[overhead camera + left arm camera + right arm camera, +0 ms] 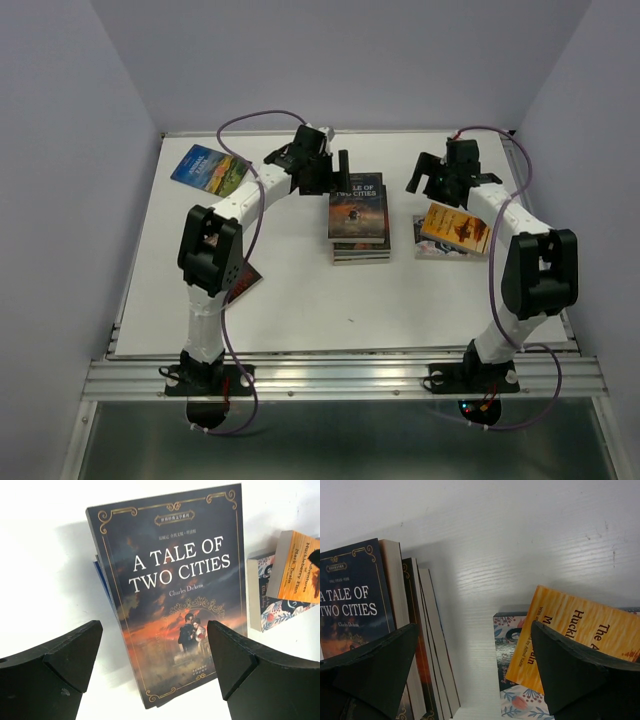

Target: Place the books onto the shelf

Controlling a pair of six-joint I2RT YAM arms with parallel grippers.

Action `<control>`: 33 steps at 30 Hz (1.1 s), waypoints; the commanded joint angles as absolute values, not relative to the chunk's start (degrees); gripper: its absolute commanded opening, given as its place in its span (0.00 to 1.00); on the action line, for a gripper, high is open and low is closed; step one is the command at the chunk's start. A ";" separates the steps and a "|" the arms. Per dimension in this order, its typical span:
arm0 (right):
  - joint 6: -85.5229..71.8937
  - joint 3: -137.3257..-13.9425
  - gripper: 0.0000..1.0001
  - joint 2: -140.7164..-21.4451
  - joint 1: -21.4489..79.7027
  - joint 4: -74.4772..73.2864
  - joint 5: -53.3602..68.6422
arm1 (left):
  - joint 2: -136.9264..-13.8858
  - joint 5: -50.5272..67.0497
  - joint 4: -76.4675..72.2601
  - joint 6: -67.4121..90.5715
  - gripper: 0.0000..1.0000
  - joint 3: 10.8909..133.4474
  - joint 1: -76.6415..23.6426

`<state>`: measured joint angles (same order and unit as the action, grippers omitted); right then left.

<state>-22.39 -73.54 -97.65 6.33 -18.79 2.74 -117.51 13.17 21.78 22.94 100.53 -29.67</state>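
A stack of books [358, 240] lies mid-table, topped by the dark "A Tale of Two Cities" [175, 580]. My left gripper [152, 645] hovers open just above that cover, holding nothing; in the top view the left gripper [335, 172] is at the stack's far-left corner. An orange Huckleberry Finn book [590, 630] rests askew on a floral one [520, 705]. My right gripper [474, 630] stands open over bare table between the stack and the orange book [456, 225]. No shelf is in view.
A blue book [210, 170] lies at the back left of the white table [300, 300]. A dark red book [246, 283] pokes out beside the left arm's elbow. Lilac walls close in on three sides.
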 commanded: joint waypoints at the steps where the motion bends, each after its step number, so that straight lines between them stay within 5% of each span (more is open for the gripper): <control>1: -20.57 -76.90 1.00 -98.43 5.98 -19.16 2.55 | -115.22 11.77 22.15 21.97 0.99 104.41 -29.01; 33: -20.21 -76.91 1.00 -99.67 5.98 -19.86 1.85 | -119.71 16.35 15.73 28.83 0.99 99.32 -31.29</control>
